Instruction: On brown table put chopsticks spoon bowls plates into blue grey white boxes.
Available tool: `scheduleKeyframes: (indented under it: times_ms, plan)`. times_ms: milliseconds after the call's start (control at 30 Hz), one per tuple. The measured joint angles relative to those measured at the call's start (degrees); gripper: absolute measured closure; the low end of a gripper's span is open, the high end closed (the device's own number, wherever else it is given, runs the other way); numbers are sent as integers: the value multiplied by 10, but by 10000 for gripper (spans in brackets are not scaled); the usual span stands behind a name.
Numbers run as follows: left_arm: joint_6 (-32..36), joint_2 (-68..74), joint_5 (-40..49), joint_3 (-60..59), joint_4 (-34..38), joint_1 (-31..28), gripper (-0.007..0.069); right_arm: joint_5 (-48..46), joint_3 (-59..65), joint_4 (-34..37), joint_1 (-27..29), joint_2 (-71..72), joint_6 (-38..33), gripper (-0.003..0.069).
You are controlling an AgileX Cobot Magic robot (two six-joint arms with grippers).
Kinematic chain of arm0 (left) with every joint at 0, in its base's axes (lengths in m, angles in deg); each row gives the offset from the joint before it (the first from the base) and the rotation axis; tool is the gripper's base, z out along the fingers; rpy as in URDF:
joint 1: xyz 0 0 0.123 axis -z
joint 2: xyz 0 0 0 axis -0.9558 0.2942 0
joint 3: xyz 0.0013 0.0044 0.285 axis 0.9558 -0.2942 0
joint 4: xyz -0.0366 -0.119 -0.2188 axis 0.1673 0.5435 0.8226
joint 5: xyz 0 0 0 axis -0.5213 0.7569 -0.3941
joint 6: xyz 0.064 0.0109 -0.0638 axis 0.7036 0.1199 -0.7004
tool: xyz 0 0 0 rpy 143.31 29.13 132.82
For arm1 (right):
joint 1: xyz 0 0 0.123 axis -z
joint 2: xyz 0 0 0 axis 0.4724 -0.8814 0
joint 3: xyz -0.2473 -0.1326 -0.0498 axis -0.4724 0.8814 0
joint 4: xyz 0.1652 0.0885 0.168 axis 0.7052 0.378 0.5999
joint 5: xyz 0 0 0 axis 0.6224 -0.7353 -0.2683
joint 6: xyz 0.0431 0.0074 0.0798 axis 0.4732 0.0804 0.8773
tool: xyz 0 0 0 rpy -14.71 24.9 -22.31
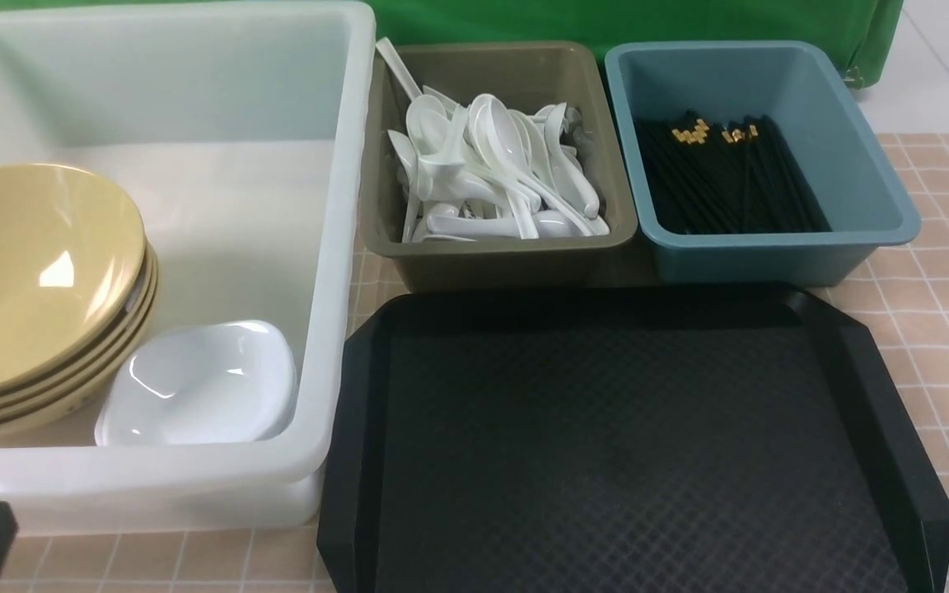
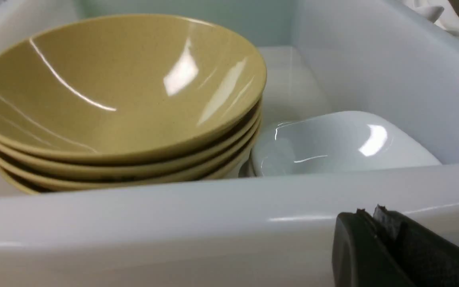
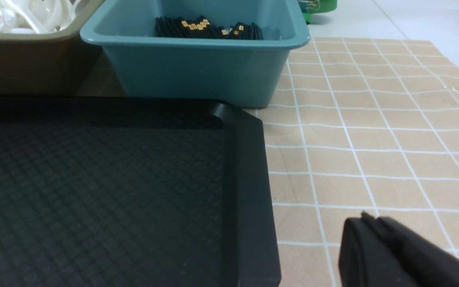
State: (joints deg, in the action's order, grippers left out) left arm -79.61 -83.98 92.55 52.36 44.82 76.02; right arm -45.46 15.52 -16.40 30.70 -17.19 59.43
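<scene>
Bowls (image 1: 30,280) sit stacked at the near left of the white box (image 1: 334,247), four deep as far as the left wrist view shows, with the plates (image 1: 203,383) beside them and touching the stack's lower rim. Plain white spoons (image 1: 491,177) fill the grey box (image 1: 499,255); no red-tipped spoon can be picked out among them. Black chopsticks (image 1: 722,185) lie bundled in the blue box (image 1: 771,247). The black tray (image 1: 623,445) in front carries nothing, so the sorting looks finished, in my judgement.

Left fingers (image 2: 377,223) are closed together, holding nothing, low outside the near wall of the white box. Right fingers (image 3: 369,227) are likewise closed and empty, over the tiled worktop (image 3: 373,131) just beside the tray's right edge.

Risks from here are mostly about the arms leaving:
- The left arm is close against the white box's near wall; a lift that drifts forward could catch the rim and jolt the box, and the glossy bowl stack could then slide onto the plates
- The right arm swinging inward could clip the tray's raised edge and push it against the grey and blue boxes
- One spoon handle juts over the grey box's far corner and could tip out if that box is bumped
</scene>
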Motion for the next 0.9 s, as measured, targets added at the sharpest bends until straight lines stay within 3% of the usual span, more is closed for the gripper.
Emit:
scheduleKeyframes:
  times_ms: [200,900]
  plan:
    - [10,0,-64,-69,9,-4,623,-1,0,0,0,0,0,610]
    - [51,0,-64,-70,24,-4,623,-1,0,0,0,0,0,587]
